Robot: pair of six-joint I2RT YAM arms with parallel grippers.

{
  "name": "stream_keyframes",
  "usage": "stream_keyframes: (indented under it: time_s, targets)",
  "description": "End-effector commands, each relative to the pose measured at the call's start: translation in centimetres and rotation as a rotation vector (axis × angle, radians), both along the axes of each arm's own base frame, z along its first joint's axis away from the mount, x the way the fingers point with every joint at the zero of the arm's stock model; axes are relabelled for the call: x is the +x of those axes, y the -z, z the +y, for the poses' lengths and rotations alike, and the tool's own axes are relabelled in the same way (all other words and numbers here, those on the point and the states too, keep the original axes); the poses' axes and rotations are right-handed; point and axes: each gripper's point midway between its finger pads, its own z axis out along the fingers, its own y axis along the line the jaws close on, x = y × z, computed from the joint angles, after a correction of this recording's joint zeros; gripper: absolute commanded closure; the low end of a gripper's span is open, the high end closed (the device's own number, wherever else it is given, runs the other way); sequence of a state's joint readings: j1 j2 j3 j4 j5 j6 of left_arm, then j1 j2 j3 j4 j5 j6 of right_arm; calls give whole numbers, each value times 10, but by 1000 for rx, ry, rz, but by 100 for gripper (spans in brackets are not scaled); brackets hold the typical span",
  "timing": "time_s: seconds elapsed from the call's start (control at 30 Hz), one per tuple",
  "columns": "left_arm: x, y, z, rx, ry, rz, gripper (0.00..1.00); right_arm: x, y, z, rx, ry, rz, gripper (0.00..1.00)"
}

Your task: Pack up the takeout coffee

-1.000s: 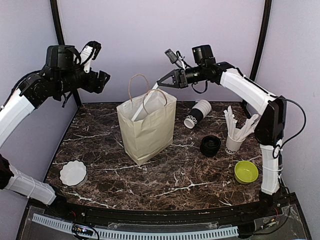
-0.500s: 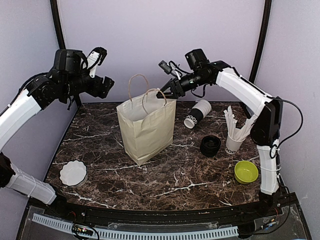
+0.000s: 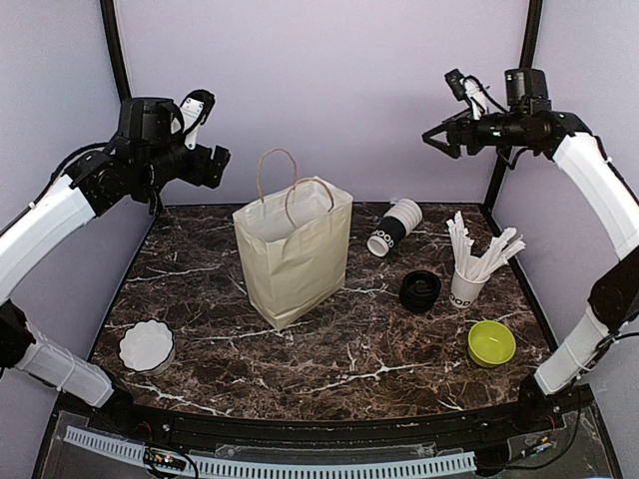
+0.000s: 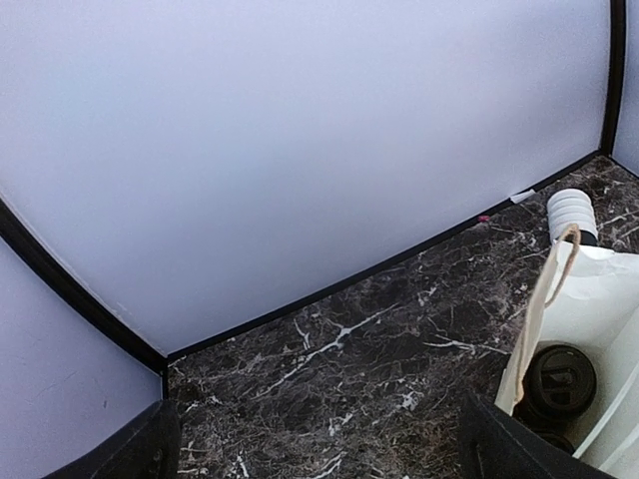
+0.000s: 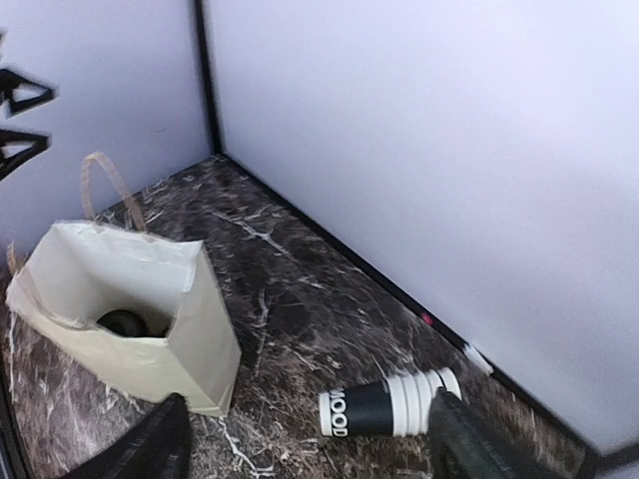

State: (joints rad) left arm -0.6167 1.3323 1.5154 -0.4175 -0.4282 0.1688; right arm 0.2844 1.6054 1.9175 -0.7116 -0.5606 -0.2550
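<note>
High beside the paper bag [image 3: 295,264], hanging with left gripper [image 3: 218,166] and right gripper [image 3: 434,140] agape, empty, to clear its mouth.

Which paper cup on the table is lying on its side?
The stacked cups just right of the bag; the cup of sticks stands upright.

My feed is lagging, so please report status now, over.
Left gripper, right gripper open, empty. Lidded cup inside bag; cup stack lying on table. Nothing blocking bag mouth.
</note>
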Motion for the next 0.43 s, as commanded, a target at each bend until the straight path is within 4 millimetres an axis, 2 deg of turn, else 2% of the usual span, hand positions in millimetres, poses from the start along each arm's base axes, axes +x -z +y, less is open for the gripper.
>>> stream_keyframes:
  time_s: [0.0,0.13,0.27,0.4]
  targets:
    - [10,-23,25,-91,-127,-83,1,32,-7,-85,19,331,-76,2]
    - [16,-30,43,-153,-181,-99,1,28,-5,-138,27,555,-119,2]
    - [24,-17,47,-186,-171,-42,1,24,5,-178,53,787,-135,2]
    - [26,4,46,-186,-164,38,1,13,19,-181,90,772,-106,2]
